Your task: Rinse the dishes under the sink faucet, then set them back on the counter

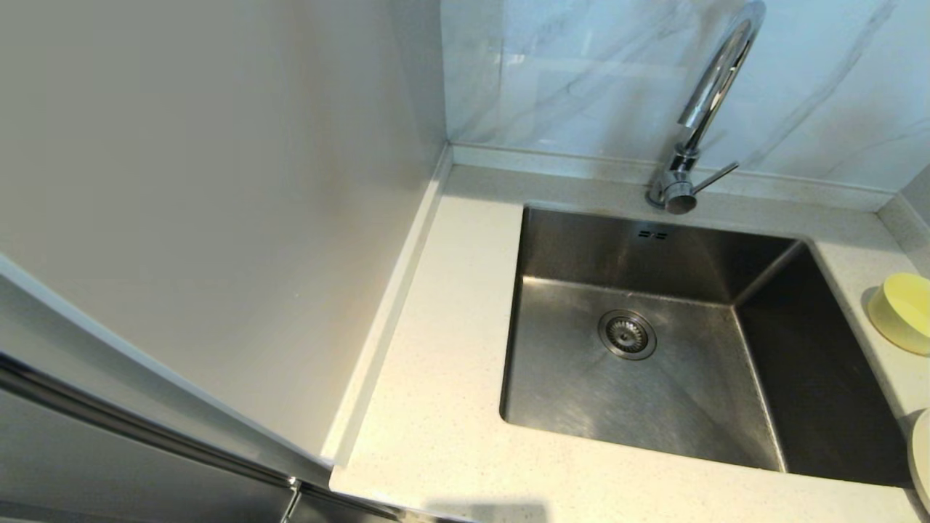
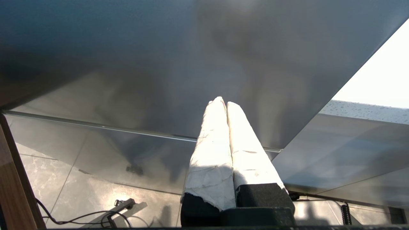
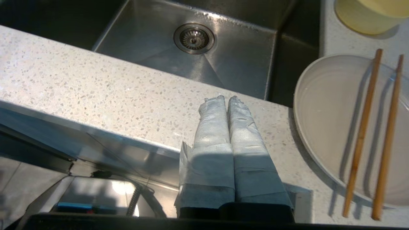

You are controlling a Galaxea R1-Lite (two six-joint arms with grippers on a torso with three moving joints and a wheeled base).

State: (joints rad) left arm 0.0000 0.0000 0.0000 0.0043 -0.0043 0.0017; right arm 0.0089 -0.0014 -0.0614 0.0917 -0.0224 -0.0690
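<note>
Plate (image 3: 332, 127) half cut off, 2 chopsticks (image 3: 362, 134) across it.

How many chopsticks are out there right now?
2. Both chopsticks lie side by side across the plate on the counter, beside the sink.

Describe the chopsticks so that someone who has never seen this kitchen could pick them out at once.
Start at the steel sink and move to the speckled counter on its right side. There a cream-white plate lies just nearer the robot than a pale-yellow bowl. The chopsticks rest across that plate: two thin brown wooden sticks, side by side, the only long, straight things among round dishes.
</note>
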